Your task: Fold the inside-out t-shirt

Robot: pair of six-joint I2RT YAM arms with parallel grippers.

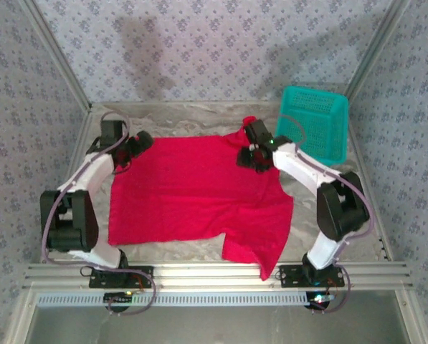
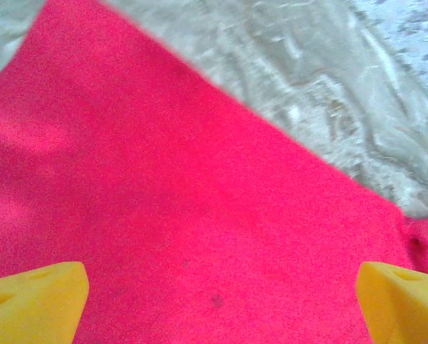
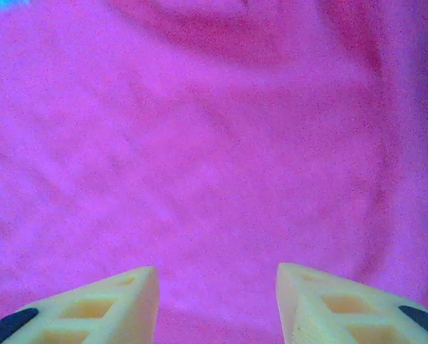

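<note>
Inside-out t-shirt [image 1: 192, 190] lies spread outside teal basket [image 1: 328, 140], seemingly apart.

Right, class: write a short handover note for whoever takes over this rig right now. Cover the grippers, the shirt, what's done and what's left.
Left gripper: open, over the far left corner of the red t-shirt, holding nothing.
Right gripper: jaws apart, well above the shirt's far right part, nothing between them.
T-shirt: spread flat on the table, one sleeve reaching the near edge. The teal mesh basket stands at the far right.
Done: shirt laid out.
Left: every fold.
</note>
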